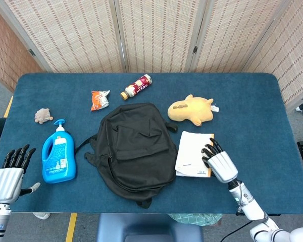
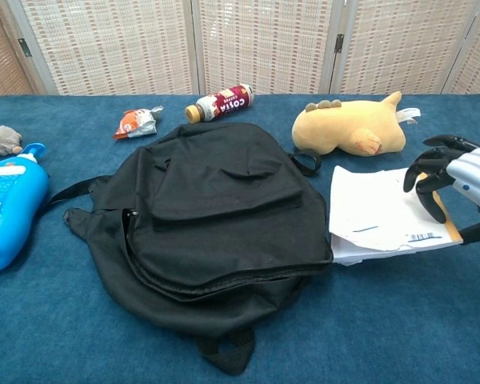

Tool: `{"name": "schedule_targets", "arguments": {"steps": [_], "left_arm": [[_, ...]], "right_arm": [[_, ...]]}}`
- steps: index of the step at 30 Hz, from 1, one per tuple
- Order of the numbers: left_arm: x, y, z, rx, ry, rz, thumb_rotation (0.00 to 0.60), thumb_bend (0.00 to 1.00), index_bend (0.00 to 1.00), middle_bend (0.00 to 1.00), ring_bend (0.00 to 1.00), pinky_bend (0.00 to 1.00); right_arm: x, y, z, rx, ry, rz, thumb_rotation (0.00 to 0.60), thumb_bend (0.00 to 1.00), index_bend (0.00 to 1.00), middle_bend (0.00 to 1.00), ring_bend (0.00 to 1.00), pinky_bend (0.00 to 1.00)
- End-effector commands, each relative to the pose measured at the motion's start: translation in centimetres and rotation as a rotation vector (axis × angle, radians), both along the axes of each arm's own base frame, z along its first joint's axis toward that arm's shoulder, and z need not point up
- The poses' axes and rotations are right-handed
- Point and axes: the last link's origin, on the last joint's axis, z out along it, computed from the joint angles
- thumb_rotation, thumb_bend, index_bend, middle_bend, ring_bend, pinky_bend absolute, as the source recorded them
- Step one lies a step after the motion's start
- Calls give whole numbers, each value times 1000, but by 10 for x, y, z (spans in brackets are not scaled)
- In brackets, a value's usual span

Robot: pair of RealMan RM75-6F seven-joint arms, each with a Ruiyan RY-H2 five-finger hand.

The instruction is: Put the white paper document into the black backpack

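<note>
The black backpack [image 1: 134, 146] lies flat in the middle of the blue table, zipped side up, also seen in the chest view [image 2: 216, 216]. The white paper document [image 1: 192, 154] lies just right of it on an orange-edged envelope, its left edge touching the bag [image 2: 372, 212]. My right hand [image 1: 219, 164] grips the document's right edge: dark fingers [image 2: 428, 172] curl over the top and the thumb sits below the sheet. My left hand [image 1: 7, 176] hovers off the table's front left corner, fingers spread, holding nothing.
A blue detergent bottle [image 1: 58, 154] lies left of the backpack. A yellow plush toy [image 1: 191, 110] sits just behind the document. Further back are a drink bottle [image 1: 136, 86], a snack packet [image 1: 99, 99] and a small grey plush [image 1: 42, 116].
</note>
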Motion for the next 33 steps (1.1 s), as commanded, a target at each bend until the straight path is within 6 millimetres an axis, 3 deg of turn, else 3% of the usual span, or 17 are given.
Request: {"name": "schedule_targets", "arguments": {"steps": [1,8,13,24,33], "left_arm": [[4,5,1,-6,6,-25,600,136,29,15,18,0],[16,17,0,-27,18,-81,600,136,29,15,18,0],[25,26,-1,-47,18,-127,600,137,29,15,18,0],[65,56,-22,-236,15,-292,600,142,57,15,27,0],[106,73,-58,-466,14,-409,600,188,195,30,32,0]], "right_arm": [[-4,0,8,-42,0,19,600,351,768,417,263,107],[-11,-2,21,-90,20,29,600,412,769,418,272,108],[-5,-4,37,-143,12,84,600,432,769,418,273,107],[38,-10,76,-224,56,282,600,436,769,413,271,107],[68,-9,106,-271,101,347,600,437,769,412,276,107]]}}
